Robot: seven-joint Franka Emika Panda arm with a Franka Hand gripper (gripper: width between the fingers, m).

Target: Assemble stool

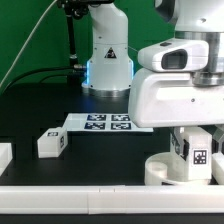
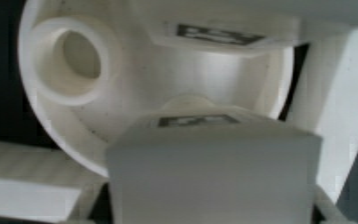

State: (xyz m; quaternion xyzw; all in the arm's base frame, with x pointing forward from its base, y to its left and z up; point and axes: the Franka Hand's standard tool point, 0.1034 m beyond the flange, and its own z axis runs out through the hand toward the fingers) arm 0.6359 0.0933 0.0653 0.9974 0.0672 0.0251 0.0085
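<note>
The round white stool seat (image 1: 160, 170) lies at the exterior view's right, near the front border. My gripper (image 1: 198, 140) is shut on a white stool leg (image 1: 198, 157) with a black-and-white tag and holds it upright over the seat. In the wrist view the leg (image 2: 211, 165) fills the space between the jaws, above the seat (image 2: 194, 80), which shows one open round socket (image 2: 69, 62). The fingers are mostly hidden by the leg. Whether the leg's end touches the seat is hidden. A second loose leg (image 1: 52, 143) lies on the table at the exterior view's left.
The marker board (image 1: 105, 122) lies flat mid-table behind the loose leg. A white border block (image 1: 100, 205) runs along the front edge and another (image 1: 5, 157) sits at the left edge. The arm's base (image 1: 108, 60) stands at the back.
</note>
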